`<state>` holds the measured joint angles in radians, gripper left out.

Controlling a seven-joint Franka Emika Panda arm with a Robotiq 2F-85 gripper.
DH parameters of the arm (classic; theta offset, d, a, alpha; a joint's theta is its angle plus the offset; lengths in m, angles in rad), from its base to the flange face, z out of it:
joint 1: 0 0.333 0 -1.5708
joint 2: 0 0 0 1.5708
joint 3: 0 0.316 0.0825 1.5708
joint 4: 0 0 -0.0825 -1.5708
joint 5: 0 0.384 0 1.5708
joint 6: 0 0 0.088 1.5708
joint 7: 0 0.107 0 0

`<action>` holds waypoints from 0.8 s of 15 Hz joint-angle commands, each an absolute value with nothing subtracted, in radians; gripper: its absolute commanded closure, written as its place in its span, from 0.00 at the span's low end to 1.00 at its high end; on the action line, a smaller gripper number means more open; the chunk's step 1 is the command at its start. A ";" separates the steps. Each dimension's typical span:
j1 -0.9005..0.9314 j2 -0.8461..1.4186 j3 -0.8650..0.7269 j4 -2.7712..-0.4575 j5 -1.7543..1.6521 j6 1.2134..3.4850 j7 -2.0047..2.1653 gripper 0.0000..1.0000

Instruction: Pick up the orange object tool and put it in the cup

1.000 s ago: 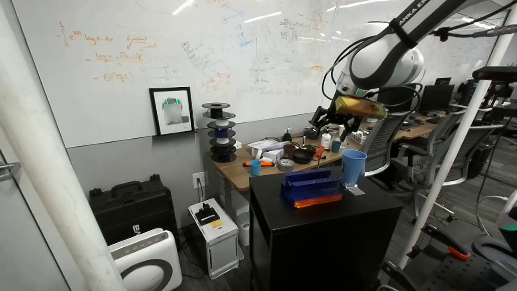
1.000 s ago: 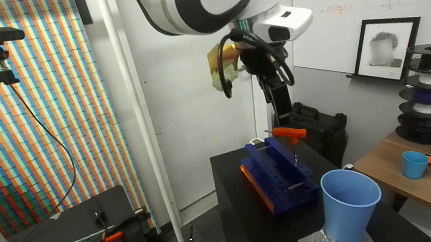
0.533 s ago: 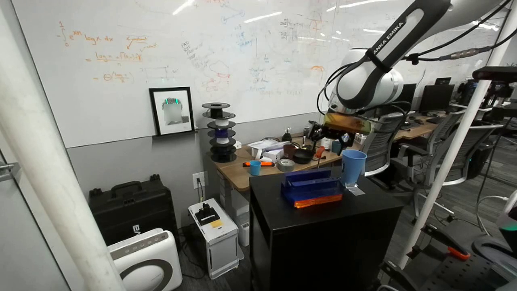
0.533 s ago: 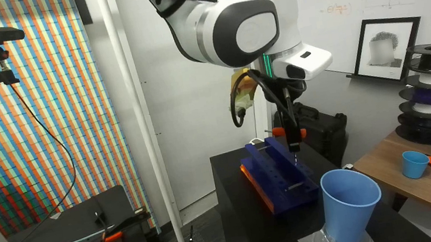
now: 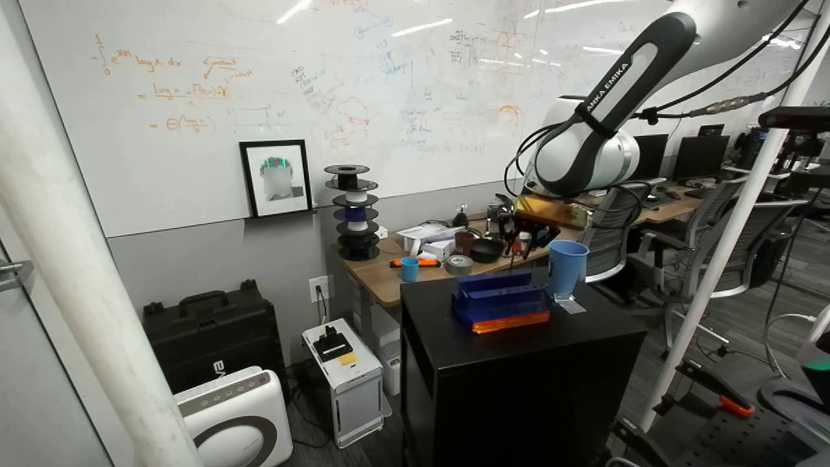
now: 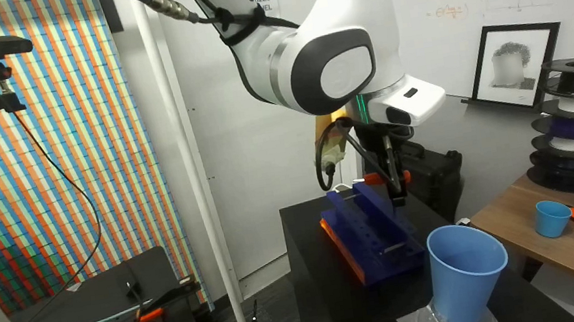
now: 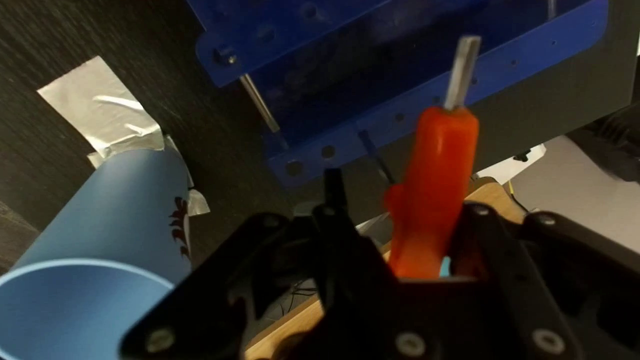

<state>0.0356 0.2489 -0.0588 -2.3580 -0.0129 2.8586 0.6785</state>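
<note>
The orange object tool [image 7: 440, 165] is a T-shaped handle with a short metal stub at one end. Its thin dark shaft [image 7: 375, 155] runs down to the edge of a dark blue holder [image 7: 350, 140]. My gripper [image 7: 400, 200] is lowered around the handle, its jaws part-way together. In the wrist view the right finger lies against or behind the handle, while a gap shows on the left finger's side. An exterior view has the orange handle [image 6: 373, 178] partly behind the black finger. The light-blue cup [image 6: 466, 279] stands upright close to the holder, taped down at its base.
Cup and holder stand on a black cabinet [image 5: 519, 363]. The holder has an orange strip [image 5: 512, 322] along its front. Behind is a wooden desk [image 5: 382, 279] with a small blue cup [image 5: 409, 269], a tape roll [image 5: 459, 264] and other clutter. A white pole [image 6: 191, 157] rises beside the cabinet.
The arm has come down from above until the fingers straddle the orange handle. The fingers, spread wide before, have drawn closer together. Cup and holder have stayed where they were.
</note>
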 commanded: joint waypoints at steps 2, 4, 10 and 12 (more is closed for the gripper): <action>0.071 0.242 -0.094 -2.353 0.002 2.906 0.662 0.97; 0.070 0.219 -0.086 -2.365 0.011 2.897 0.644 0.99; 0.071 0.045 -0.042 -2.425 0.049 2.782 0.573 0.96; 0.064 -0.024 -0.030 -2.439 0.059 2.743 0.565 0.96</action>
<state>0.0641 0.1309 -0.0414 -2.3791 0.0278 2.8035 0.6013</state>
